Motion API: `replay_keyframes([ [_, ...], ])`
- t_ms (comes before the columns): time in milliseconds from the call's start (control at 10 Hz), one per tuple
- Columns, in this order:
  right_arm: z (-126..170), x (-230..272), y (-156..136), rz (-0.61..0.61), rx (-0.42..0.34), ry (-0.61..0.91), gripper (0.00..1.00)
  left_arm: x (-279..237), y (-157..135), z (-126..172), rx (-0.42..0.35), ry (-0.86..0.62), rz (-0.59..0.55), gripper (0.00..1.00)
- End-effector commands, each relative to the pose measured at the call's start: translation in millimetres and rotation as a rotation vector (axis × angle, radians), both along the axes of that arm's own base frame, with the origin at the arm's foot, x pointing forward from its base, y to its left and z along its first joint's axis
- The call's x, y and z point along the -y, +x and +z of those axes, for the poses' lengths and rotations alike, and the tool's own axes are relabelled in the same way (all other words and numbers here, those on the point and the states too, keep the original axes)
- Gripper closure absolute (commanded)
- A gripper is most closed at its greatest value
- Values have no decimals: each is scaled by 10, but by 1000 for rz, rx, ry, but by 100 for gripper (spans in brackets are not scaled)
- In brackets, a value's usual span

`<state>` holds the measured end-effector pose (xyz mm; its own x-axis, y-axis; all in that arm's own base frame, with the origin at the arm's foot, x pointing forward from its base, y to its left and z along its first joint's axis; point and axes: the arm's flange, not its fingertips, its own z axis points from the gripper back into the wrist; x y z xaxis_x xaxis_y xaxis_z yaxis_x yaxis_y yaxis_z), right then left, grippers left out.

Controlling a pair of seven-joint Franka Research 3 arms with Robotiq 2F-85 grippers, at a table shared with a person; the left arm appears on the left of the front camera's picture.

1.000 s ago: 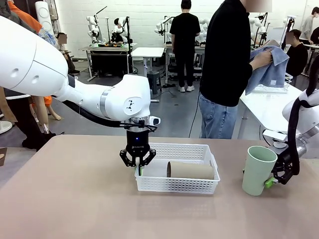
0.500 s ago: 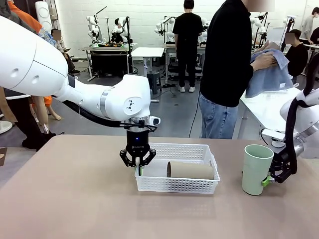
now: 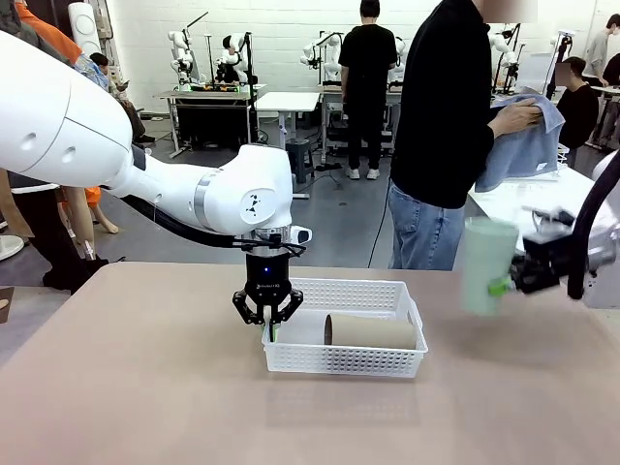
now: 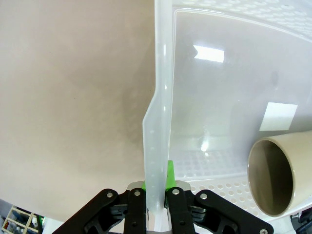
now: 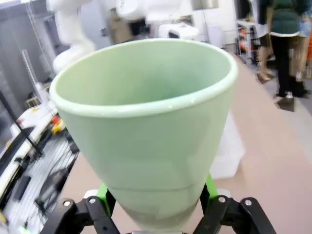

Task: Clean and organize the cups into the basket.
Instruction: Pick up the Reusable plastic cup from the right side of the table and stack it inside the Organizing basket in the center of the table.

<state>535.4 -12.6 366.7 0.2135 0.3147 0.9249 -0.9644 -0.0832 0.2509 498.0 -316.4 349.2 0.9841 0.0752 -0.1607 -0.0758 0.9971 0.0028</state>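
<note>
The left hand (image 3: 268,320) points straight down at the basket (image 3: 344,360), clenched on its left wall. The left wrist view shows the thin white wall pinched between the green pads. That grip pins the basket to the tabletop (image 3: 145,387), and it should hold until the next cup is settled.

Inside the basket, a tan cup (image 3: 373,332) lies on its side along the front wall with its mouth toward the left hand. The floor behind it and to its left is bare.

To the right, well apart from the basket, the green cup (image 3: 484,263) hangs above the tabletop. It is roughly upright, blurred by motion, and grasped low on its body by the right hand (image 3: 509,281).

The step in hand looks like carrying this cup to the basket. To do it well:
- Bring the cup over high enough to pass the right rim.
- Tip it to match the tan cup and lay it in the free strip behind.
- Lower it slowly so it does not knock the tan cup rolling.
- Release only once it rests on the floor.

Beyond the tabletop, a person's hand (image 3: 513,118) works a blue cloth (image 3: 528,145). I cannot tell whether the cloth wraps a cup.
</note>
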Motion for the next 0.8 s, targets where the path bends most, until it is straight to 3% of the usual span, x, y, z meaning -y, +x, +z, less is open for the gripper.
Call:
replay_keyframes([
  [0, 778, -470, -335, -141, -1, -82, 100, -34, -2, 3, -5, 2, -14, 100],
  [300, 1285, -883, -441, -163, -65, -221, 100, -34, -2, 3, -5, 2, -14, 100],
  [700, 1388, -1585, -229, -179, -188, -728, 100, -34, -2, 3, -5, 2, -14, 100],
])
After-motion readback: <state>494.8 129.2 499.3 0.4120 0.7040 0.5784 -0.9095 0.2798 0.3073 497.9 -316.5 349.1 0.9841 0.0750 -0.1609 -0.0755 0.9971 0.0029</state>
